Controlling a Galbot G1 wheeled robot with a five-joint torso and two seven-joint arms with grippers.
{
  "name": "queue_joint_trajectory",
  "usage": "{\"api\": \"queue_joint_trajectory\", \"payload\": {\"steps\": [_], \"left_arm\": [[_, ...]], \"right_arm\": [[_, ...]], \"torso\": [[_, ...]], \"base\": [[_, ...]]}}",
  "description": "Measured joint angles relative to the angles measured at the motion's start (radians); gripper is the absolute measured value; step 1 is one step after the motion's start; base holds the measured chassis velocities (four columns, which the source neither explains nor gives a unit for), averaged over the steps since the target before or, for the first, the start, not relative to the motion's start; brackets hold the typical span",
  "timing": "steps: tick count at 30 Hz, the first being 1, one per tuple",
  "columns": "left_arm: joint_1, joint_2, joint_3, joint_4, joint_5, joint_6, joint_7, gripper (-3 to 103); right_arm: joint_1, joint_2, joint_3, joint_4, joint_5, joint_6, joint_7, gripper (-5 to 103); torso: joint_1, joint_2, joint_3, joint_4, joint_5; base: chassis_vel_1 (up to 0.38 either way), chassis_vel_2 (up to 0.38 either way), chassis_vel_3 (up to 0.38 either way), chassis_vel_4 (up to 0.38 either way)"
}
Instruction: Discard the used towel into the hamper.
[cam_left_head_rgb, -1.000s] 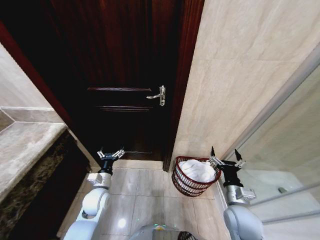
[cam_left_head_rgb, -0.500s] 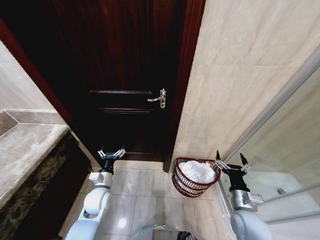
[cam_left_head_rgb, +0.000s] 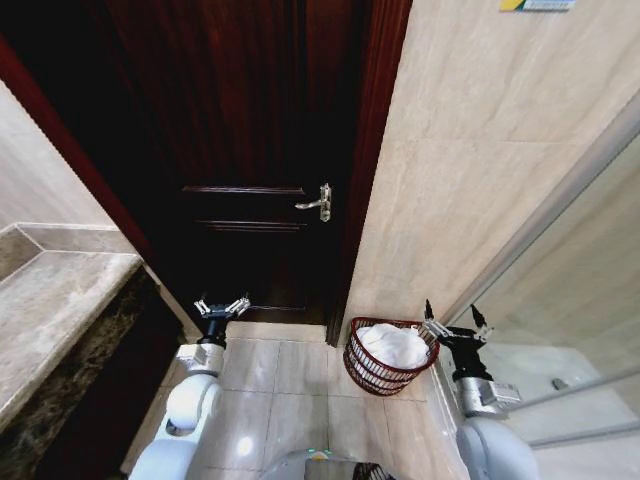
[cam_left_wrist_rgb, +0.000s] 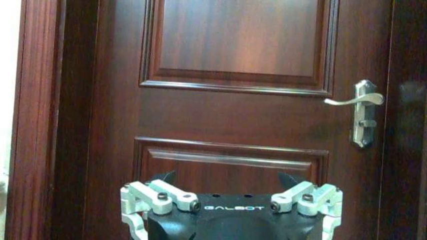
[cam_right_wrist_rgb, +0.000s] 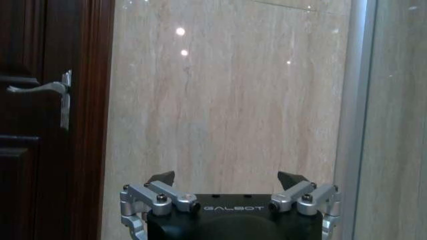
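Both grippers stand apart and empty: the left gripper faces the door, while the right gripper hangs just beside the hamper. With the towel heaped white inside that floor-standing hamper, the likeliest slip is the right arm clipping the rim and tipping it.

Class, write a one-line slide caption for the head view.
White towel lies in the hamper; open right gripper beside it.

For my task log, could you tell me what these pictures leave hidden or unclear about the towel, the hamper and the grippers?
- Head view: the hamper wall hides the lower part of the white towel, so how deep it sits is unclear.
- Head view: the right gripper, open, stands beside the hamper rim; contact cannot be judged.
- Left wrist view: the frame edge cuts off the open left gripper.
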Motion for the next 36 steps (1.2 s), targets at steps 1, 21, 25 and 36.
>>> {"api": "queue_joint_trajectory", "payload": {"steps": [1, 21, 25, 36], "left_arm": [[0.000, 0.000, 0.000, 0.000, 0.000, 0.001, -0.002, 100], [0.027, 0.021, -0.026, -0.005, -0.018, -0.003, -0.003, 100], [0.024, 0.021, -0.026, -0.006, -0.019, -0.004, -0.002, 100], [0.024, 0.018, -0.023, -0.012, -0.020, -0.004, -0.003, 100]], "right_arm": [[0.002, 0.000, 0.001, 0.001, 0.002, -0.002, -0.001, 100], [0.023, -0.001, 0.020, 0.010, 0.047, -0.023, -0.061, 100], [0.022, 0.001, 0.017, 0.013, 0.038, -0.026, -0.057, 100], [0.000, 0.005, 0.024, 0.030, 0.036, -0.025, -0.054, 100]], "torso": [[0.002, 0.004, 0.002, 0.0000, 0.0000], [0.047, 0.104, 0.057, 0.0001, 0.0000], [0.059, 0.132, 0.072, 0.0001, 0.0000], [0.089, 0.197, 0.108, 0.0000, 0.0000]], "base": [[0.000, 0.000, 0.000, 0.000], [0.000, 0.000, 0.000, 0.000], [0.000, 0.000, 0.000, 0.000], [0.000, 0.000, 0.000, 0.000]]}}
